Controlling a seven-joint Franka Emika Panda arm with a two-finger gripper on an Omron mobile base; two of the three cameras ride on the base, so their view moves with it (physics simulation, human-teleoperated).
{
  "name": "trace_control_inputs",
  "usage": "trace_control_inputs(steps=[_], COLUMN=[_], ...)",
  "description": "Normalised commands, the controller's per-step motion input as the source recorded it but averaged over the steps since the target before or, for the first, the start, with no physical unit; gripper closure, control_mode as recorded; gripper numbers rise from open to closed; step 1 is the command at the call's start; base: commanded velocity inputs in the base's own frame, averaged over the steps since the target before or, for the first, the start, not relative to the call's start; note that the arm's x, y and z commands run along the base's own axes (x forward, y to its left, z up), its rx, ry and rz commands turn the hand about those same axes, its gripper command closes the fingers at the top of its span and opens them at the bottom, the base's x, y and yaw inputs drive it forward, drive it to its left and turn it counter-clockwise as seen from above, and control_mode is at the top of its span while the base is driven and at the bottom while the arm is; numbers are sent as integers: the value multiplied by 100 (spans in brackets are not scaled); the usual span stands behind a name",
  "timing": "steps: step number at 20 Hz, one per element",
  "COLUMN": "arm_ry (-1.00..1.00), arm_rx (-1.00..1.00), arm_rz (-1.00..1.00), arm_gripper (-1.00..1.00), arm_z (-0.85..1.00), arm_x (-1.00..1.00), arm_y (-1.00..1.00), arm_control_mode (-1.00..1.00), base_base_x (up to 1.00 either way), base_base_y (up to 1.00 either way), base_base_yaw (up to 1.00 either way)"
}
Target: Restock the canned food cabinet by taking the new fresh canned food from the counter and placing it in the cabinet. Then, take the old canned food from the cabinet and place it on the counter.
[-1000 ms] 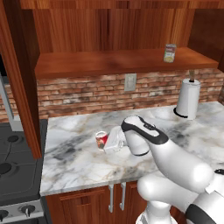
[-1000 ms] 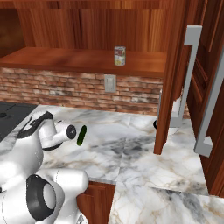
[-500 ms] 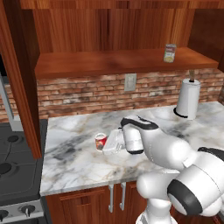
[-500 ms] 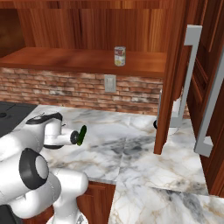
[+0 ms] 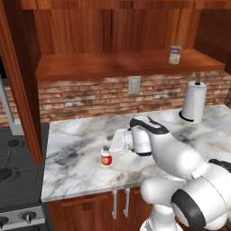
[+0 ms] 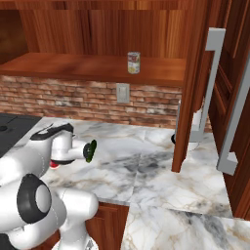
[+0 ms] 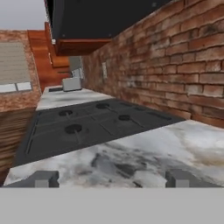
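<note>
The old canned food [image 5: 106, 158], red-labelled with a pale top, stands upright on the white marble counter [image 5: 81, 158] near its front edge. My gripper [image 5: 113, 145] hovers just above and to the right of it, apart from it, open with nothing between its fingertips [image 7: 41, 178]. A sliver of the red can [image 6: 53, 164] peeks out behind my arm in the right base view. The new fresh canned food [image 5: 175, 54], cream-yellow labelled, stands on the plank shelf of the cabinet [image 5: 113, 65] at the right end; the same yellow can [image 6: 133, 62] also appears from the other side.
A black stove [image 5: 13, 167] adjoins the counter on the left, and the hand looks across its burners [image 7: 87, 127] along the brick wall [image 7: 175, 65]. A paper towel roll [image 5: 193, 101] stands at the back right. An open cabinet door [image 6: 195, 83] juts out on the right.
The red can was at the gripper's fingers above the counter; now it stands lower on the marble, free of the gripper. The hand has turned and drawn slightly right.
</note>
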Motion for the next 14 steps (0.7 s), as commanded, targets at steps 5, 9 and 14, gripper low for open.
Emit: trace_control_inputs(steps=[5, 9, 14], arm_ry=[-11, -11, -13], arm_rx=[0, 0, 0], arm_rz=[0, 0, -4], arm_gripper=[-100, -100, -100], arm_z=[100, 100, 100], arm_x=[-57, -100, -100], arm_y=[12, 4, 0], arm_control_mode=[-100, -100, -100], base_base_x=[0, 0, 0], base_base_y=[0, 0, 0], base_base_yaw=[0, 0, 0])
